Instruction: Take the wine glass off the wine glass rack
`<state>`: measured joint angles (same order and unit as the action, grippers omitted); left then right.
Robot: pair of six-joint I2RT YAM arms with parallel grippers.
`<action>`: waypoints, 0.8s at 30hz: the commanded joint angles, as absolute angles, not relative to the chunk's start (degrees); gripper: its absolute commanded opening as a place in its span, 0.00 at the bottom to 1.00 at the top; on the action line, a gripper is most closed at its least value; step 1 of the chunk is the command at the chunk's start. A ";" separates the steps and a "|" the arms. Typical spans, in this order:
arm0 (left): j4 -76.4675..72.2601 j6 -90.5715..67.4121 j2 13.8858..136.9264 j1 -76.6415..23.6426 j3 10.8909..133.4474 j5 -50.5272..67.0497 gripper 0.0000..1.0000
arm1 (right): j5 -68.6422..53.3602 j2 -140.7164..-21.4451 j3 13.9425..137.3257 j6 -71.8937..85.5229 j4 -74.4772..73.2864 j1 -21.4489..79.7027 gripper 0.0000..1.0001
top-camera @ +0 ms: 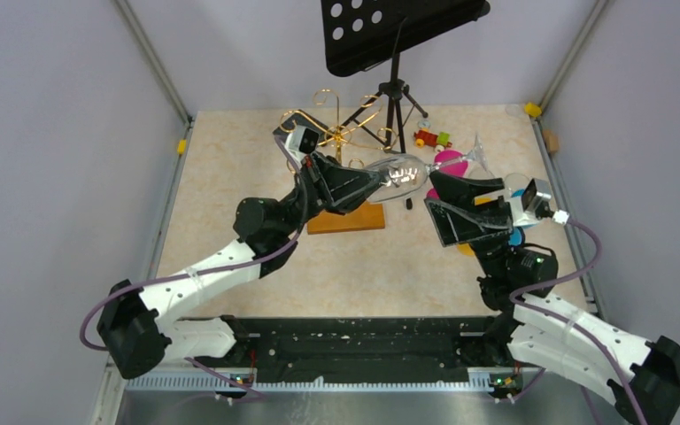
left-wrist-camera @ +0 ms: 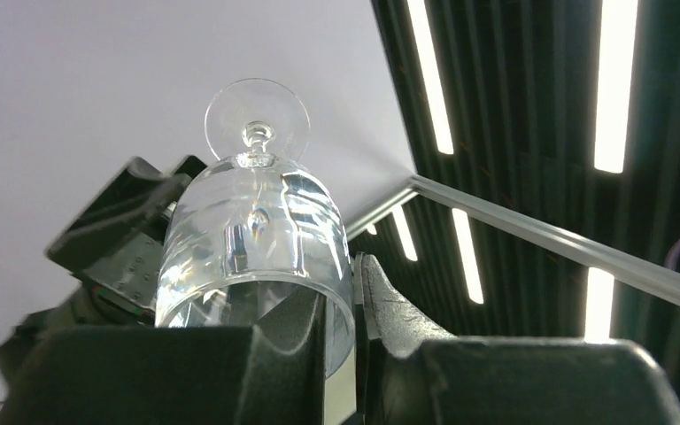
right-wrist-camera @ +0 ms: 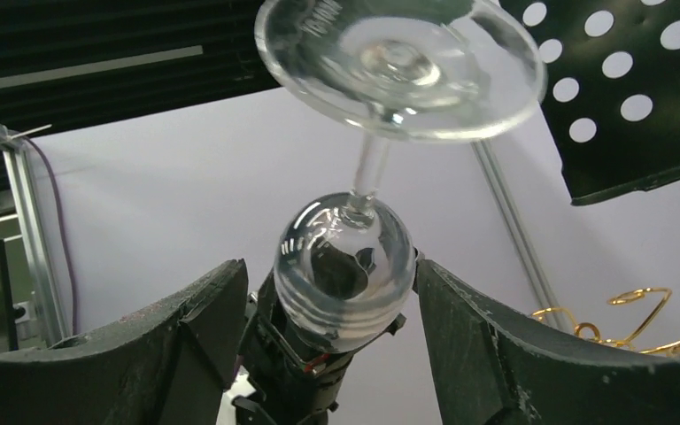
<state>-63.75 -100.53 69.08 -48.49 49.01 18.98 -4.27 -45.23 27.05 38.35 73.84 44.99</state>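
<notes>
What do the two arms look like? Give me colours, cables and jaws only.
The left arm and right arm both have white shells and black joints. A purple cable loops along each. Jaws are black and angular.

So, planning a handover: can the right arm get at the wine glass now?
Probably yes: the right gripper is open, a finger either side of the wine glass, nothing between; the left gripper grips only its rim.

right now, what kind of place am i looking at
Probably a robot lab test cell: black-and-white robot arms bolted at a beige speckled tabletop, plain lilac wall panels, and props like a black perforated music stand.
</notes>
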 commanded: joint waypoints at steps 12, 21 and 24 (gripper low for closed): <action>-10.05 -61.69 63.19 -48.68 69.74 23.07 0.00 | -20.00 -24.84 43.73 20.97 4.48 45.50 0.60; 15.10 -42.69 71.26 -50.37 80.74 20.98 0.00 | -10.04 -23.66 55.99 18.78 -25.11 45.48 0.60; 24.65 -34.65 75.94 -54.22 85.61 13.65 0.00 | 3.66 -21.16 57.16 21.79 -26.57 45.45 0.60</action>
<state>10.13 -48.53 71.42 -50.11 78.81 20.60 -13.15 -24.27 53.28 19.70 -18.68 45.01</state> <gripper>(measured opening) 0.147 0.603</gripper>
